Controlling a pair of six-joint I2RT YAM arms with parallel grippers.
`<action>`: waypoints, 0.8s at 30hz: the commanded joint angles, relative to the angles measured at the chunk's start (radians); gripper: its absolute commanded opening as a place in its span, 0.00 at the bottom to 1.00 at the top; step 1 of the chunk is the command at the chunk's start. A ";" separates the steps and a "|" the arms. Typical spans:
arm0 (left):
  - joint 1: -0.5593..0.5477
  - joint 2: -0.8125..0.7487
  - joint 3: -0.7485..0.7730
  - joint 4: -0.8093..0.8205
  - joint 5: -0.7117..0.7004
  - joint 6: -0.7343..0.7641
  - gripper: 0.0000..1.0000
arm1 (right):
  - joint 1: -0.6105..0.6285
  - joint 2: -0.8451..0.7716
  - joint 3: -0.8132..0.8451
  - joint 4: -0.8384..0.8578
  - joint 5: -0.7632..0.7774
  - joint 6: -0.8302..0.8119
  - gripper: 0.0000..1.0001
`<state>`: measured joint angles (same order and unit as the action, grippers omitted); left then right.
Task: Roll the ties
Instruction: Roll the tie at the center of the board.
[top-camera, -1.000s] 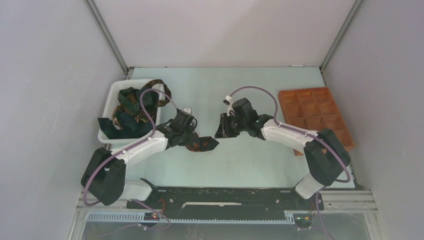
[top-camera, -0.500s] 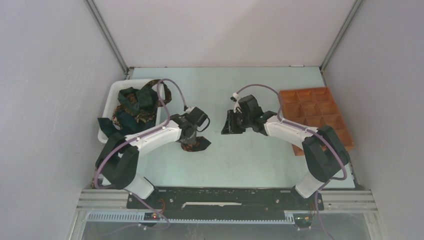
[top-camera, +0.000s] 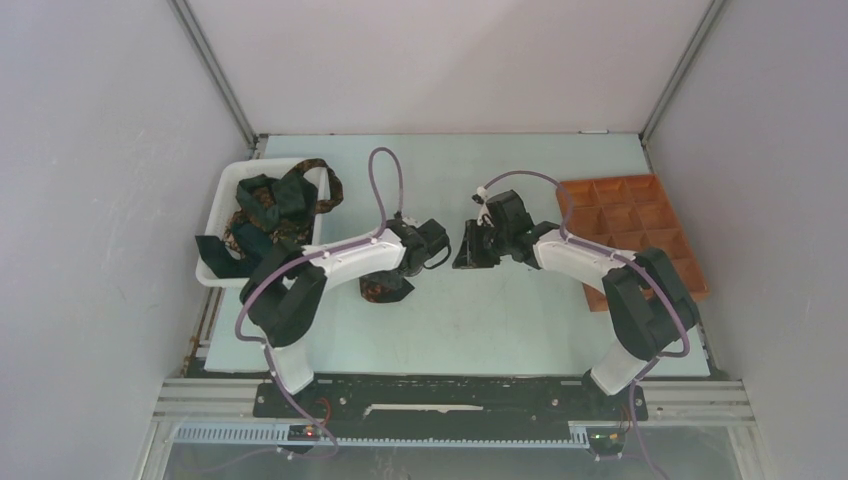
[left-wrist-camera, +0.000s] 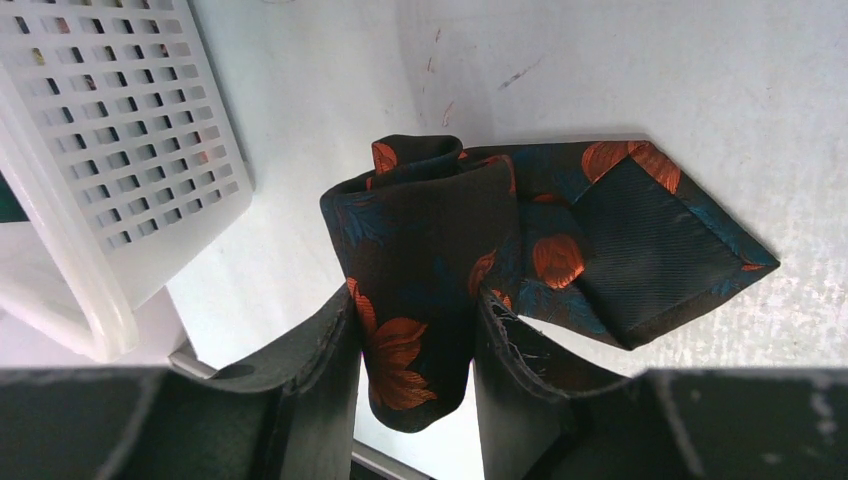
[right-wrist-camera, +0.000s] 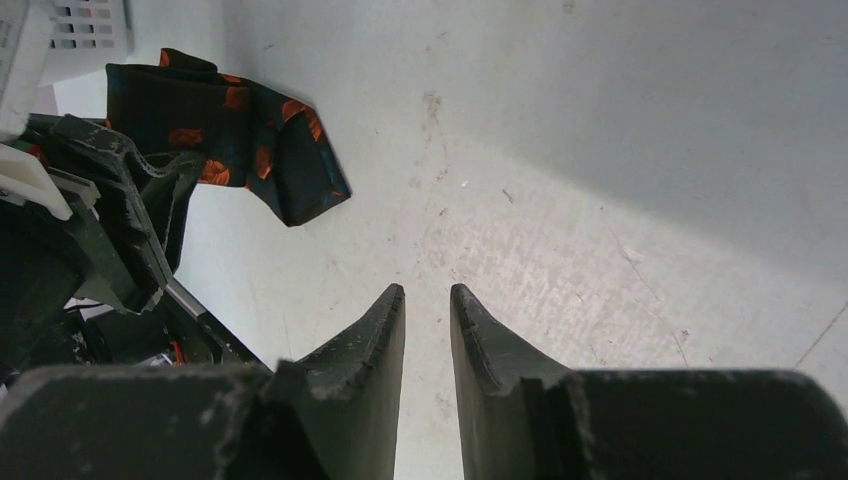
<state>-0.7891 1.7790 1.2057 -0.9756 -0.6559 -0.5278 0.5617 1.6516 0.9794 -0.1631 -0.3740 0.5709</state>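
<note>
Nearest on the bench (top-camera: 480, 330), left of centre: the tie (left-wrist-camera: 450, 230), dark w/ orange-red flowers, loosely doubled over. Its pointed wide end lies flat, lining side up, to the right in the left wrist view.

The left gripper (left-wrist-camera: 415, 340) is closed on a folded band of that tie, one finger each side, cloth filling the gap. Band droops past the fingertips.

Handling (judgement): light, v. soft, prob. slick weave. No stiffness, so it sags and unfolds wherever it isn't pinned. Best hold is across the narrow band near an end, flat btwn the pads. Roll toward the wide tip w/ the other gripper pressing the free length to the bench.

Just right of it, the right gripper (right-wrist-camera: 427, 300) hangs above bare bench, open only a slit, holding nothing. It is near the left gripper but apart.

Farther left: the white bin (top-camera: 215, 270), more ties (top-camera: 265, 205) heaped inside, one loop over the rim. Bin wall sits close to the held tie, could snag a swing leftward. Far right: the orange tray (top-camera: 625, 225), well apart, no obstruction.
</note>
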 joint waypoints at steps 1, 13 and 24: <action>-0.028 0.055 0.061 -0.083 -0.081 -0.038 0.43 | -0.021 -0.015 -0.009 0.013 -0.021 0.000 0.26; -0.088 0.171 0.135 -0.104 -0.053 -0.060 0.49 | -0.041 -0.034 -0.028 0.017 -0.032 0.002 0.26; -0.114 0.199 0.188 -0.091 0.039 -0.050 0.59 | -0.052 -0.044 -0.037 0.023 -0.038 0.004 0.26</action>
<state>-0.8959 1.9781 1.3605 -1.0885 -0.6964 -0.5514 0.5163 1.6470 0.9440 -0.1616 -0.4011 0.5720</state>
